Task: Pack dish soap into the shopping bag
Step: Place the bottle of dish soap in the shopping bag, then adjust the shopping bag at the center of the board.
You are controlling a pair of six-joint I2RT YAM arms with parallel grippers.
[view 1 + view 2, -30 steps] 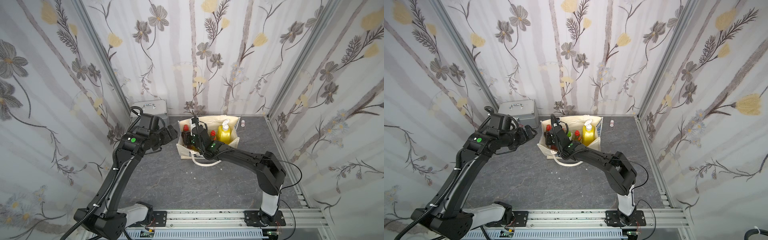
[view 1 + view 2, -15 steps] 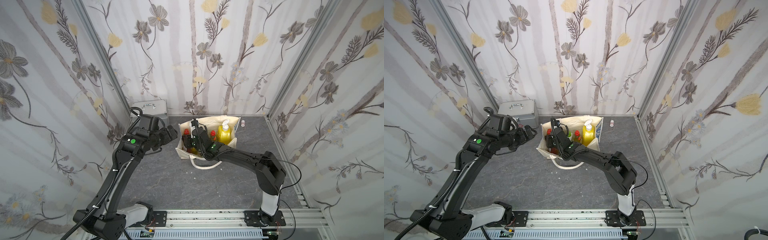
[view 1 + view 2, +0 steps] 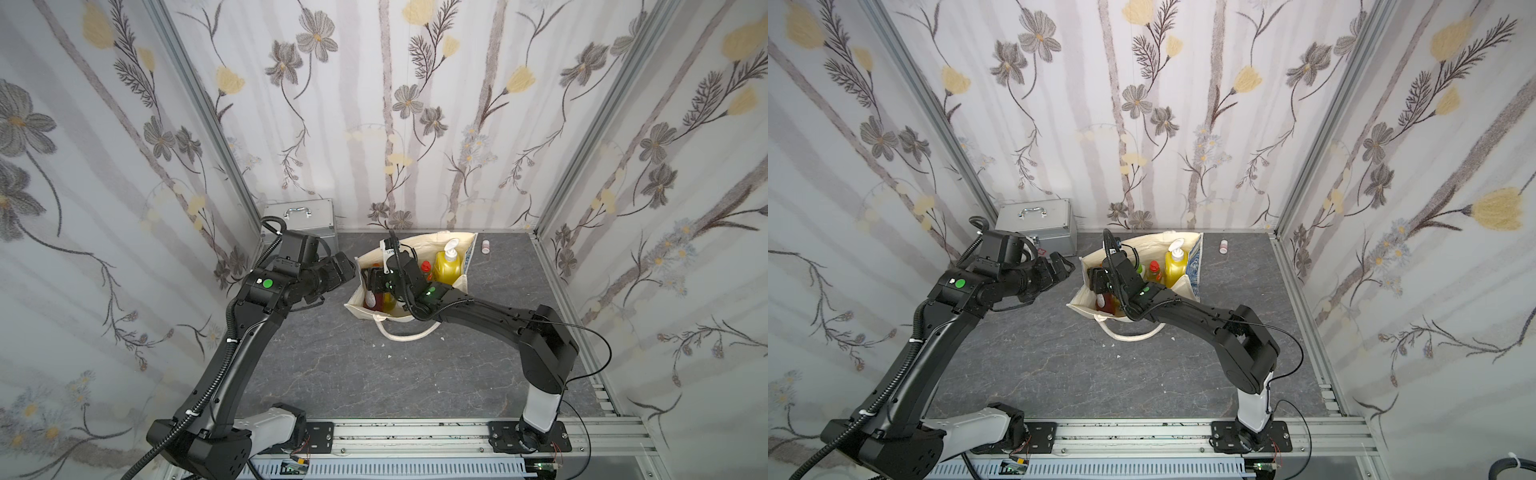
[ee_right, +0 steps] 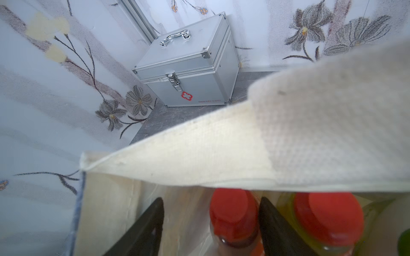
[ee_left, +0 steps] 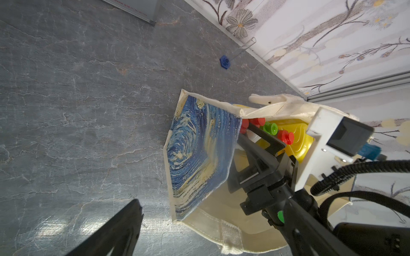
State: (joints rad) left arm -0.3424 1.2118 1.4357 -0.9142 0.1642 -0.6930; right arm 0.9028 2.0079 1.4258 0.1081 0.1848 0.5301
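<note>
The dish soap bottles (image 3: pixel 448 266) were seen standing inside the shopping bag (image 3: pixel 424 243), one red-capped bottle (image 4: pixel 233 215) flanked by the parted jaws of the right gripper (image 4: pixel 210 200), while the left gripper (image 3: pixel 347 266) was held wide open beside the bag.

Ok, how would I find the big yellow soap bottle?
Find the cream shopping bag by the back wall. Inside, at the end away from the silver case, stands the yellow bottle. Only it has a white pump top; its neighbours wear small coloured caps.
</note>
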